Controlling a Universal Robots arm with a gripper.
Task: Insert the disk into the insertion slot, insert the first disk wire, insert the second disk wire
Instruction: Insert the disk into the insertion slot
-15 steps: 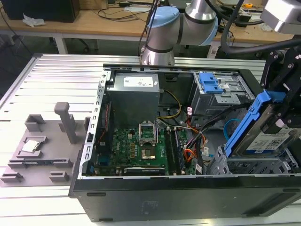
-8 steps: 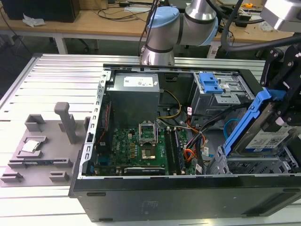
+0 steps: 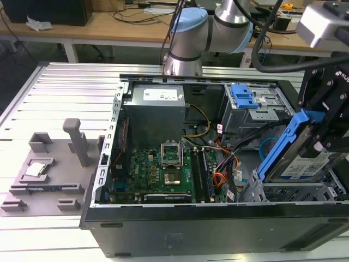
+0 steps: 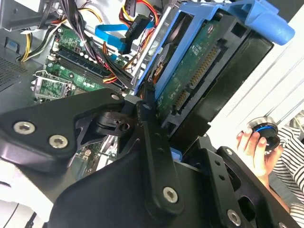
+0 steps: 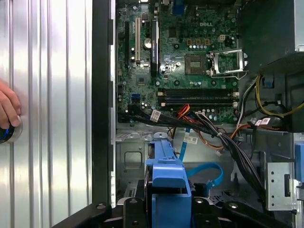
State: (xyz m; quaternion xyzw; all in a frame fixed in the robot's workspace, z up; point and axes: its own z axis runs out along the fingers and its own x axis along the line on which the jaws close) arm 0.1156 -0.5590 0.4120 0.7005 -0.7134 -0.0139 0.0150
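I am on the first step. My gripper [image 3: 322, 143] is part open around the disk [image 3: 305, 165] by its blue carrier. The disk stands upright, its lower end already in the insertion slot [image 3: 289, 194] at the exterior view's right. The disk is partway into the rails. I judge that seating it calls for pushing it straight down along those rails.

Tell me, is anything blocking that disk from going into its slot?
Nothing visible does. The disk stands upright, partway into the slot. A blue cable loops beside them, on the exterior view's left, not between them.
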